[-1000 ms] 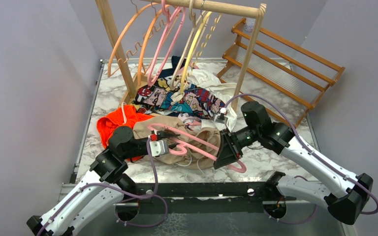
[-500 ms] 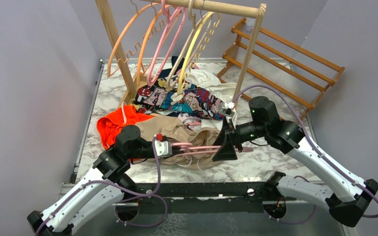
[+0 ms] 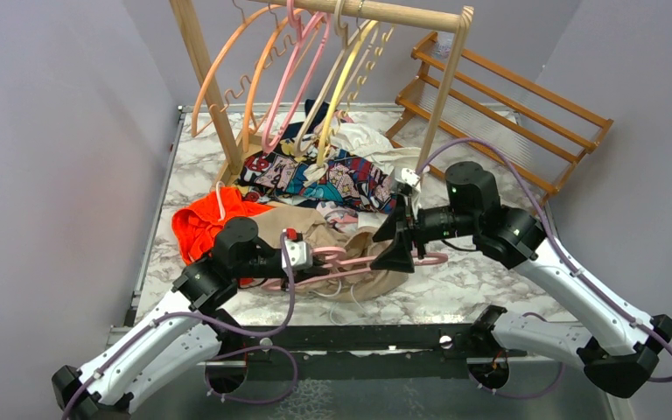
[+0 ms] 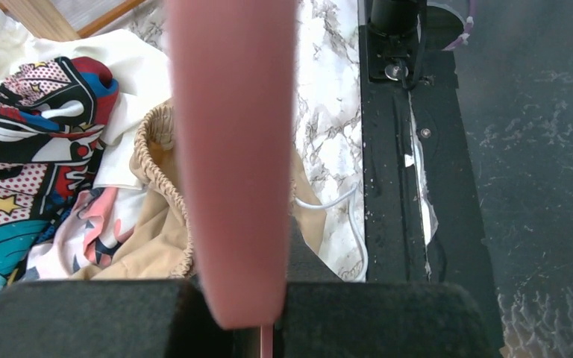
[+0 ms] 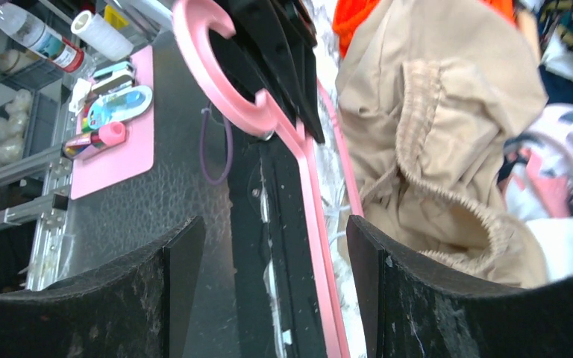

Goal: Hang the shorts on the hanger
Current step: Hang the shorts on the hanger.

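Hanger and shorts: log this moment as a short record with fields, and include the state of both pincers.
hanger: pink, roughly level, held over the shorts
shorts: tan, crumpled on the marble table, elastic waistband showing
left pincer: shut on the hanger near its hook
right pincer: open, fingers either side of a hanger arm, not gripping
neighbours: orange garment to the left, comic-print cloth behind
task state: shorts not yet on the hanger
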Controlling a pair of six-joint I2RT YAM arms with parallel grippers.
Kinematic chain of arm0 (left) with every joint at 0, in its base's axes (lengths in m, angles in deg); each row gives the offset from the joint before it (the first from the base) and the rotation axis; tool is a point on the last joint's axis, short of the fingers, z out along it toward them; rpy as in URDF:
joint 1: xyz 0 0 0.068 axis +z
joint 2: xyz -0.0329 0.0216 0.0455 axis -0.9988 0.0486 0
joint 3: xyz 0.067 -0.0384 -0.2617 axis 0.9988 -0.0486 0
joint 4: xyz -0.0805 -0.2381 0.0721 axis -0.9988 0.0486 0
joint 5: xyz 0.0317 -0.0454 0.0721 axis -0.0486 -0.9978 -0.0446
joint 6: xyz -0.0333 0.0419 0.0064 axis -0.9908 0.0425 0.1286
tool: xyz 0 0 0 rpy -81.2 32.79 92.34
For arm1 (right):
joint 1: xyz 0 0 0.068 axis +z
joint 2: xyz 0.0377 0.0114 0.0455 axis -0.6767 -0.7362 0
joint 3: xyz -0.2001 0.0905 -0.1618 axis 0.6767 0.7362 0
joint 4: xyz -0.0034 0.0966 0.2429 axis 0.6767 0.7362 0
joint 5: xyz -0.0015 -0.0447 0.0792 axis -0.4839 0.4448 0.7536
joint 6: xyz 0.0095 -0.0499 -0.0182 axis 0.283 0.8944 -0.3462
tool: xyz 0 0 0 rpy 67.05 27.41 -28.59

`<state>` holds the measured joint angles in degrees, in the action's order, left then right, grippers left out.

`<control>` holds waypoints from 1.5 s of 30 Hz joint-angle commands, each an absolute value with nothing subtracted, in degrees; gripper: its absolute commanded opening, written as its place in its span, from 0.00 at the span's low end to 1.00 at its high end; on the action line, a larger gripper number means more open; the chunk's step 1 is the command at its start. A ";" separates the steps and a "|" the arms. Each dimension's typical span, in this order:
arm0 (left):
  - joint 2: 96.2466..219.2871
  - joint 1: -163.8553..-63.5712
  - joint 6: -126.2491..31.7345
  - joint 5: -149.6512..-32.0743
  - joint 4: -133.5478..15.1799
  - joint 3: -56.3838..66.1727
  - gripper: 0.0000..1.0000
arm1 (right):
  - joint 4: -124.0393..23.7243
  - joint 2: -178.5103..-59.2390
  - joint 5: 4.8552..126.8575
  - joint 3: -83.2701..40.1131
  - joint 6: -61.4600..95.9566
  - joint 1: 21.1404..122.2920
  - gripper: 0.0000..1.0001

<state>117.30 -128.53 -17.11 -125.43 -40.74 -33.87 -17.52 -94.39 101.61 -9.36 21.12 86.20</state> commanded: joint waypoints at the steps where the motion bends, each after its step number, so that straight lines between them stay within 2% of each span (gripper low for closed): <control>1: 120.13 -128.41 -21.09 -126.88 -43.63 -29.64 0.00 | -22.29 -95.76 101.78 -13.83 24.34 87.10 0.72; 7: 124.00 -128.43 -25.18 -127.74 -43.39 -25.47 0.00 | -27.65 -96.21 106.05 -11.78 26.81 88.99 0.72; 16: 128.57 -128.39 -26.88 -129.65 -40.11 -19.57 0.00 | -26.58 -97.99 89.71 -11.65 35.16 96.34 0.68; 21: 130.00 -128.44 -26.64 -129.91 -39.42 -17.95 0.00 | -26.86 -98.72 87.13 -12.67 36.92 97.59 0.64; 35: 129.21 -128.41 -25.01 -129.95 -39.16 -16.63 0.00 | -25.81 -101.90 85.28 -13.27 37.84 98.75 0.32; 38: 129.46 -128.43 -24.78 -129.92 -39.17 -16.59 0.00 | -25.63 -102.70 86.69 -13.54 37.47 98.73 0.20; 41: 129.84 -128.43 -24.56 -129.13 -39.22 -16.27 0.00 | -25.71 -103.12 87.62 -13.25 37.05 98.76 0.02; 42: 129.84 -128.40 -24.53 -128.63 -39.24 -16.15 0.01 | -26.07 -102.89 87.57 -12.88 36.65 98.81 0.01; 44: 129.64 -128.41 -24.62 -126.94 -39.15 -16.06 0.19 | -26.71 -101.63 86.91 -11.71 35.49 98.74 0.01; 45: 129.33 -128.43 -24.45 -126.30 -39.08 -16.16 0.32 | -26.95 -100.83 86.37 -11.02 35.01 98.81 0.01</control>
<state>130.41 -128.53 -24.69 -128.29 -36.55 -18.63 -25.28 -102.17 87.10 -12.42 37.12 98.40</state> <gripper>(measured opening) 0.108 0.041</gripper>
